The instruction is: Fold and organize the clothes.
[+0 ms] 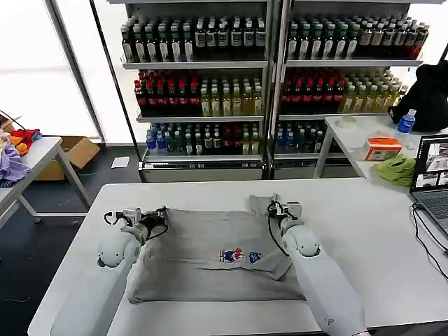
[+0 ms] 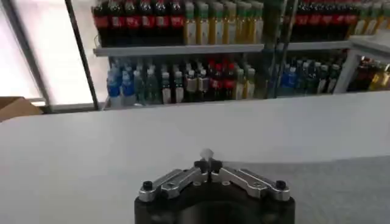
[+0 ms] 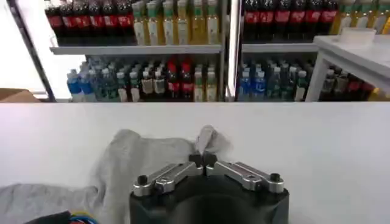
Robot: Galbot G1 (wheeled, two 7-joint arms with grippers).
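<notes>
One grey shirt (image 1: 210,259) on the white counter (image 1: 378,238), partly folded, lying flat between the two arms. Long axis runs left-right across the counter; multicoloured chest print (image 1: 238,255) faces up near the middle. The near edge sits close to the robot; the far edge is up by the claws.

Left claw (image 1: 120,218) is at the shirt's far-left corner. In the left wrist view its fingers (image 2: 202,165) are pressed together with a small pale bit of cloth pinched at the tips, and grey fabric shows to one side on the counter.

Right claw (image 1: 278,208) is at the far-right corner. In the right wrist view its fingers (image 3: 196,162) are pressed together on a bunched fold of the shirt (image 3: 134,164), which rises in a lump around the tips. The claw's cable with coloured wires shows low in that view.

Surroundings: shelves of bottled drinks (image 1: 203,91) stand behind the counter, well apart from the shirt. On a second table to the right are a lime-green cloth lump (image 1: 396,170), an orange box (image 1: 383,148), a blue-capped bottle (image 1: 406,122) and a laptop (image 1: 432,175). On a table to the left lies a purple and orange fabric heap (image 1: 12,154), with a cardboard box (image 1: 70,155) on the floor beyond it. Nothing lies on the shirt besides the claws.
</notes>
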